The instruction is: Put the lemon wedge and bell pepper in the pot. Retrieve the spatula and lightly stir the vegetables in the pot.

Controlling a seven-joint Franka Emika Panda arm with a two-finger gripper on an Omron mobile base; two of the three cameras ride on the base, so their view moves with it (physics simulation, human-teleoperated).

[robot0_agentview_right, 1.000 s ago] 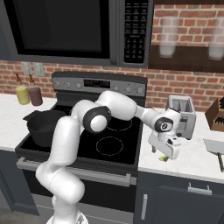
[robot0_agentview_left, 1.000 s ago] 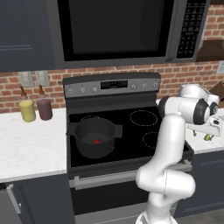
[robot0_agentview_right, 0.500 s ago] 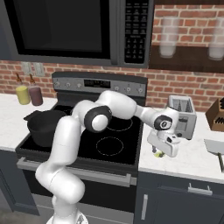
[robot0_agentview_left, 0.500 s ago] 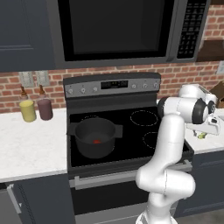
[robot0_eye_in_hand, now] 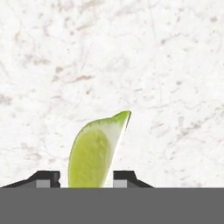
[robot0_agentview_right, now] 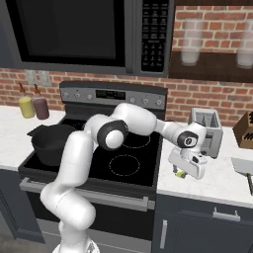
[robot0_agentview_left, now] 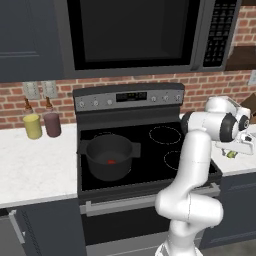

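One small, light, slick-skinned lemon wedge [robot0_eye_in_hand: 94,151] sits clamped at its thick middle in the pincer [robot0_eye_in_hand: 86,178] just above the white bench [robot0_eye_in_hand: 166,65], likely soft enough to squash.

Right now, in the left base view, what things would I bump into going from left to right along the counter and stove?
Yellow jar → dark maroon jar → pot with the bell pepper inside → gripper closed on the lemon wedge.
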